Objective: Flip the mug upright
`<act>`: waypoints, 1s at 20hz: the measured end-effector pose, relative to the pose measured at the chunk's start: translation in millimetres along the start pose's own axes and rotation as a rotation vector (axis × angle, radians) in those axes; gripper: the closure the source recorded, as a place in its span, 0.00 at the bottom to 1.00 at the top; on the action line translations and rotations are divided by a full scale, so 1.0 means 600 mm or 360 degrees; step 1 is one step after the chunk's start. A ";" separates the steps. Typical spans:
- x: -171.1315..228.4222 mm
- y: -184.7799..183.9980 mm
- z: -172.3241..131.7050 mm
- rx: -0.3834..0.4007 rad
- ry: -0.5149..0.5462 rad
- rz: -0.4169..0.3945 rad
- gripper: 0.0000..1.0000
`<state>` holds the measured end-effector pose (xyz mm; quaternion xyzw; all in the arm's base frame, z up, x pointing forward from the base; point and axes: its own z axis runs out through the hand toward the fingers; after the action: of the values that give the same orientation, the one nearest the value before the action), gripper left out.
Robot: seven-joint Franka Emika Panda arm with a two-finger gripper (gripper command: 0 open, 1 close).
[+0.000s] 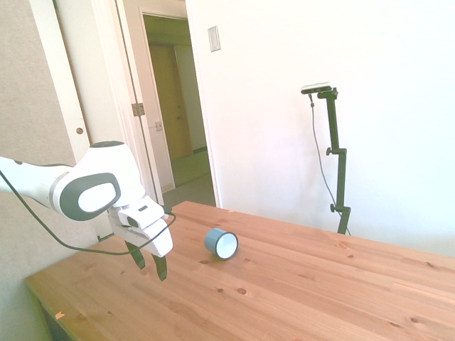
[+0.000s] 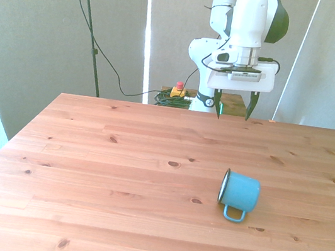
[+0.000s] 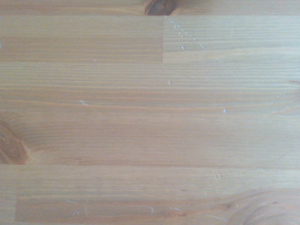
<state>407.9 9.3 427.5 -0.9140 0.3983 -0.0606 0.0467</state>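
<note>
The mug [image 2: 239,192] lies on its side on the table [image 2: 115,174], its handle toward the near edge and its mouth toward the front view's left. It looks light, stiff and smooth, so I would pinch the rim wall. Beyond the mug, well apart, the gripper [image 2: 234,105] hangs open and empty.

- No legible text, label, brand, number or sign is being shown in any view.
- A small round mark is being seen on the arm's base [image 2: 210,101], too small to be read.
</note>
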 end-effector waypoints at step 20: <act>0.116 -0.004 -0.055 0.0077 0.0001 0.0125 0.00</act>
<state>452.0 -41.2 465.4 -0.8963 0.4323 -0.0686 0.0709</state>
